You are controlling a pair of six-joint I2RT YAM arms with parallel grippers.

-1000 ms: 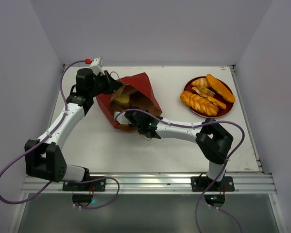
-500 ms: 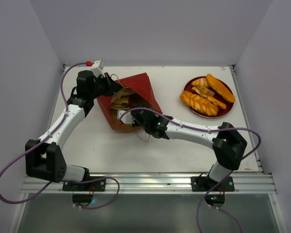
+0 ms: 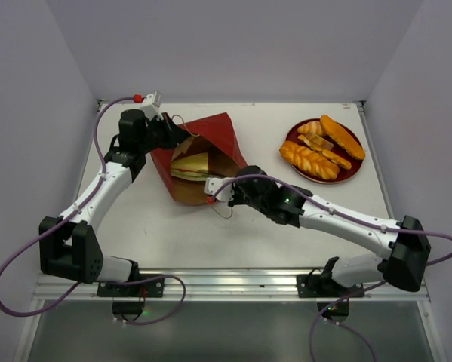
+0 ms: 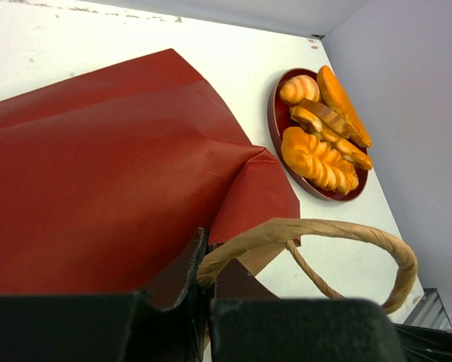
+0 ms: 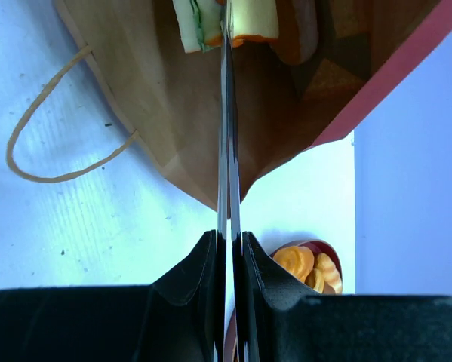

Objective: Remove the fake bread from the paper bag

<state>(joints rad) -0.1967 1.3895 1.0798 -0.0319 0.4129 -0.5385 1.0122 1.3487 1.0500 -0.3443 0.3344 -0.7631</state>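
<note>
Fake bread (image 3: 189, 164): one filled sandwich is being seen inside the paper bag (image 3: 219, 134), and the other pieces are resting on the plate (image 3: 348, 172).
The bag's upper rim is being clamped by the left gripper (image 3: 179, 137), probably so that the mouth is being propped open for access. The right gripper (image 3: 210, 197) is being held at the mouth with jaws nearly closed on a thin metal tool, and it is judged to be lined up on the sandwich.
</note>
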